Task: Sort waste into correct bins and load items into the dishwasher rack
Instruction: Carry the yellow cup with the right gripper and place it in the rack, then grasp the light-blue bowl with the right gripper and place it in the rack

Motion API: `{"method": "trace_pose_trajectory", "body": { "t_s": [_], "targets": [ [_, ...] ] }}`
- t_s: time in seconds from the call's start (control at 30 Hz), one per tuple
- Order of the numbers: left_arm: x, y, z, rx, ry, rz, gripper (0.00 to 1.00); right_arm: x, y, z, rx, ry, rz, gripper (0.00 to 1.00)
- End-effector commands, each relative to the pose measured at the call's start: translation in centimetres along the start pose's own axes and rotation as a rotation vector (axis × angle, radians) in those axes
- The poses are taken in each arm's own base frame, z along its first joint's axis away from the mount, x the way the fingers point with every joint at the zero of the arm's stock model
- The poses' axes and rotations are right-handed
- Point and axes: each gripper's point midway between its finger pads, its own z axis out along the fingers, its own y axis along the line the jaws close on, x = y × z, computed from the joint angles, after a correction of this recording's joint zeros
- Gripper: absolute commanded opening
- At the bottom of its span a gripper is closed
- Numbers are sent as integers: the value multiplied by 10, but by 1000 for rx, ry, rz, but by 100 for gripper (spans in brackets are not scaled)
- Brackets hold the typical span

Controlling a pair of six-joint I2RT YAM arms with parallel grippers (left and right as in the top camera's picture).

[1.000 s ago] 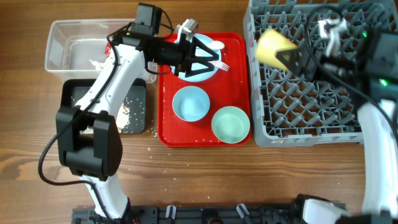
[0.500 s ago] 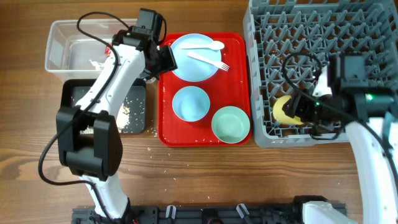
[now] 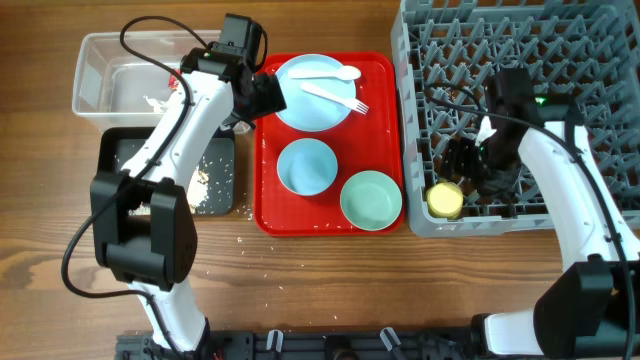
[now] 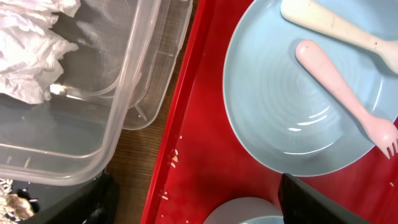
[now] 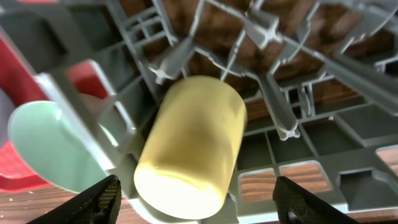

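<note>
Since half a second ago the small yellow cup (image 3: 445,200) has left the right gripper (image 3: 462,176). It now stands on end in the dishwasher rack (image 3: 520,222), in the corner cell just ahead of that gripper's fingertips. The fingers (image 5: 93,199) are spread wide, with the cup between them and apart from both. Past the cup and the rack wall, a blue-green bowl (image 3: 371,198) sits on the red tray (image 3: 385,120).

The left gripper (image 3: 262,97) has not shifted; it hangs over the tray's edge, fingers spread and holding nothing. On one side of it is the clear bin (image 4: 134,74) with crumpled tissue (image 4: 31,50). On the other is the blue plate (image 4: 292,118), bearing the fork (image 4: 342,87) and spoon (image 4: 336,28).
</note>
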Motion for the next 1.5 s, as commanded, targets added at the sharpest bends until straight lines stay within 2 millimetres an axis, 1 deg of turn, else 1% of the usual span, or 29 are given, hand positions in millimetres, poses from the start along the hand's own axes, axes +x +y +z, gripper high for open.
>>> {"method": "trace_pose_trajectory", "body": {
  "t_s": [0.0, 0.07, 0.13, 0.23, 0.3, 0.37, 0.4, 0.43, 0.5, 0.57, 0.6, 0.63, 0.67, 0.8, 0.87, 0.9, 0.93, 0.97, 1.0, 1.03, 1.13, 1.17, 1.2, 1.27, 1.3, 1.33, 1.37, 1.4, 1.47],
  "targets": [
    [-11, 2, -17, 6, -47, 31, 83, -24, 23, -39, -77, -107, -83, 80],
    [-19, 8, -37, 20, -84, 12, 83, -35, 46, -70, -154, -186, -166, 79],
    [-28, 14, -64, 43, -142, -5, 84, -36, 73, -89, -186, -248, -237, 79],
    [-38, 25, -109, 75, -233, -36, 87, -31, 118, -89, -231, -289, -330, 78],
    [-44, 34, -133, 88, -286, -59, 93, -32, 148, -76, -226, -310, -344, 76],
    [-46, 49, -147, 76, -312, -86, 100, -36, 178, -54, -223, -315, -373, 72],
    [-48, 62, -149, 53, -313, -110, 100, -40, 197, -32, -227, -301, -397, 69],
    [-49, 70, -149, 39, -311, -125, 100, -40, 206, -19, -223, -288, -413, 70],
    [-50, 97, -148, -1, -298, -181, 100, -35, 226, 19, -224, -222, -454, 69],
    [-49, 122, -148, -36, -278, -237, 100, -24, 235, 58, -196, -147, -495, 69],
    [-47, 137, -148, -56, -261, -268, 100, -19, 238, 76, -176, -114, -505, 66],
    [-45, 145, -149, -67, -252, -286, 100, -17, 239, 86, -167, -98, -509, 64],
    [-43, 150, -149, -74, -242, -299, 100, -16, 239, 100, -155, -80, -512, 60],
    [-41, 156, -148, -84, -232, -311, 100, -18, 238, 117, -137, -64, -509, 46],
    [-38, 156, -148, -88, -220, -311, 100, -19, 238, 120, -133, -64, -509, 29],
    [-37, 157, -148, -88, -218, -312, 100, -18, 237, 118, -133, -62, -498, 4],
    [-38, 157, -148, -88, -219, -311, 100, -18, 236, 116, -130, -58, -489, 4],
    [-38, 156, -148, -87, -219, -312, 100, -16, 234, 111, -129, -57, -489, 4],
    [-38, 156, -148, -88, -220, -312, 100, -16, 232, 99, -128, -71, -488, 4],
    [-38, 156, -148, -88, -219, -312, 100, -18, 229, 78, -126, -105, -485, 5],
    [-38, 156, -148, -88, -219, -312, 100, -31, 217, 3, -136, -279, -471, 4],
    [-38, 156, -148, -88, -219, -312, 100, -41, 205, -38, -124, -405, -445, 4],
    [-38, 156, -148, -88, -219, -312, 100, -51, 191, -67, -90, -511, -401, 4],
    [-38, 156, -148, -88, -219, -312, 100, -87, 137, -140, 116, -831, -239, 4],
    [-38, 156, -148, -88, -219, -312, 100, -101, 114, -165, 235, -958, -143, 4],
    [-38, 156, -148, -88, -219, -312, 100, -111, 99, -181, 318, -1040, -77, 4],
    [-38, 156, -148, -88, -219, -312, 100, -122, 89, -191, 379, -1104, -15, 4],
    [-38, 156, -148, -88, -220, -312, 100, -134, 82, -195, 429, -1149, 28, 4],
    [-38, 156, -148, -88, -219, -312, 100, -165, 77, -191, 515, -1198, 50, 4]
  ]
}}
